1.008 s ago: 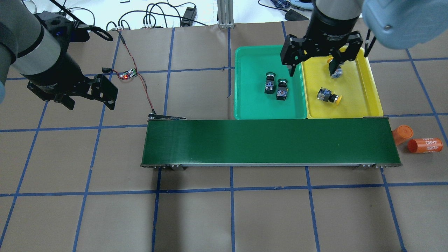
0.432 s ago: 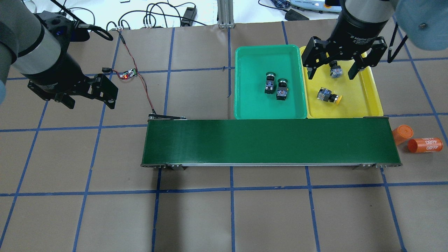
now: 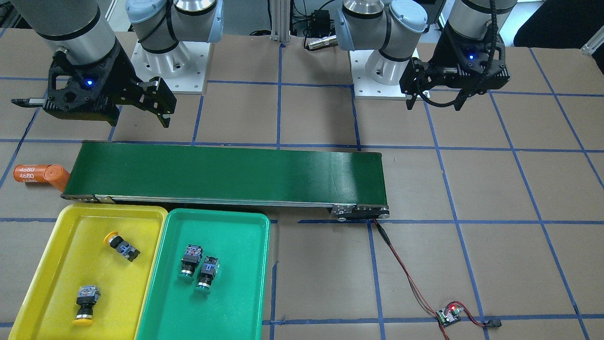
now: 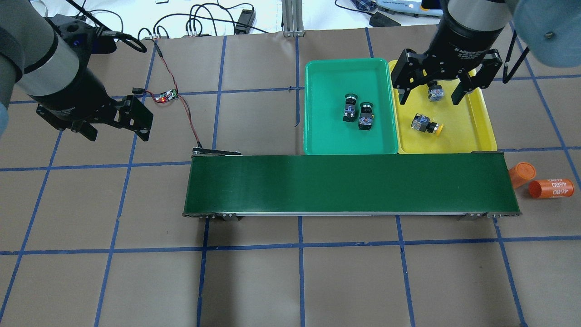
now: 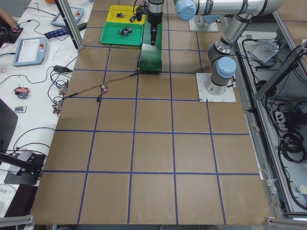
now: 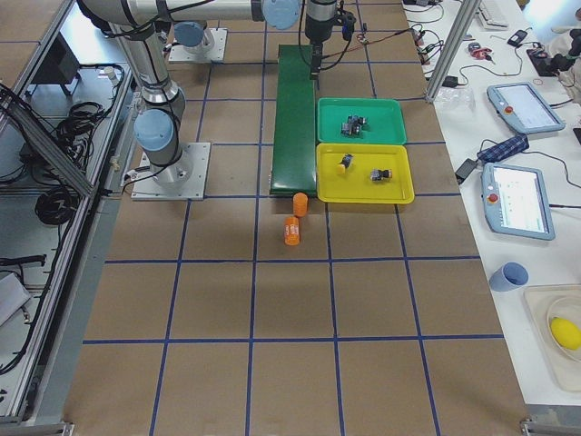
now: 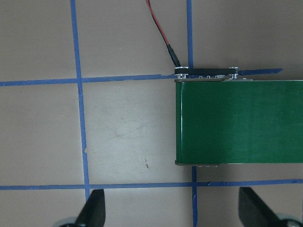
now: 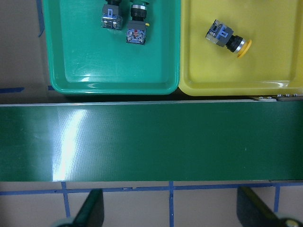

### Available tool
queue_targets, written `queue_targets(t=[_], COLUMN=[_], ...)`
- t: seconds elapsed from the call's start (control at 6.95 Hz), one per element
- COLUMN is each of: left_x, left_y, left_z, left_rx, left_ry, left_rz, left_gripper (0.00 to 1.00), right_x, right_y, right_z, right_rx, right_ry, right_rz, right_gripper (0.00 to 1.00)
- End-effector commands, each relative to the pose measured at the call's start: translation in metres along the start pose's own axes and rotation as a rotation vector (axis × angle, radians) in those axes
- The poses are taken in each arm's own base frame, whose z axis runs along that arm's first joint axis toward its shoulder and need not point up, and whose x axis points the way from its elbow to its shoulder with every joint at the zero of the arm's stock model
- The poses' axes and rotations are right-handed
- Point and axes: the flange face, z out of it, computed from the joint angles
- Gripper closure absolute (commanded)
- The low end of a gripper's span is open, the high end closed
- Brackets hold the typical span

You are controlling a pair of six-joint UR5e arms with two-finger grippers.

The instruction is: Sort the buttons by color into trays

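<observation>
Both yellow-capped buttons (image 4: 425, 124) (image 4: 435, 94) lie in the yellow tray (image 4: 467, 129). Both green-capped buttons (image 4: 349, 109) (image 4: 365, 116) lie side by side in the green tray (image 4: 327, 131), just left of it. The right end effector (image 4: 430, 97) hangs raised, jaws spread wide and empty. The left end effector (image 4: 118, 135) is equally wide and empty above the worktop's (image 4: 254, 281) left.

left tray (image 4: 327, 134): 2 buttons (image 4: 350, 109) | right tray (image 4: 467, 131): 2 buttons (image 4: 423, 123)

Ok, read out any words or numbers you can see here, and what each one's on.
"4680": on the side of the lying orange cylinder, printed more than once.
"2F Adaptive G...": on the body of the right gripper; the rest is unreadable.
Tablet screens on the side bench: too small to read.
</observation>
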Motion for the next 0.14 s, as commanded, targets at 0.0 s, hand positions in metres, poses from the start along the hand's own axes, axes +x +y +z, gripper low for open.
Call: queue_targets(t=[0.0], left_x=[-0.0005], left_y=[-0.0011], left_z=[0.0008], left_rx=[0.000], left_ry=[0.000], left_rz=[0.000], left_gripper=[0.00], right_x=[-0.0001], right_y=[0.0010], right_z=[0.0041], right_rx=[-0.009], right_ry=[-0.002], right_rz=[0.002], right_gripper=[0.00])
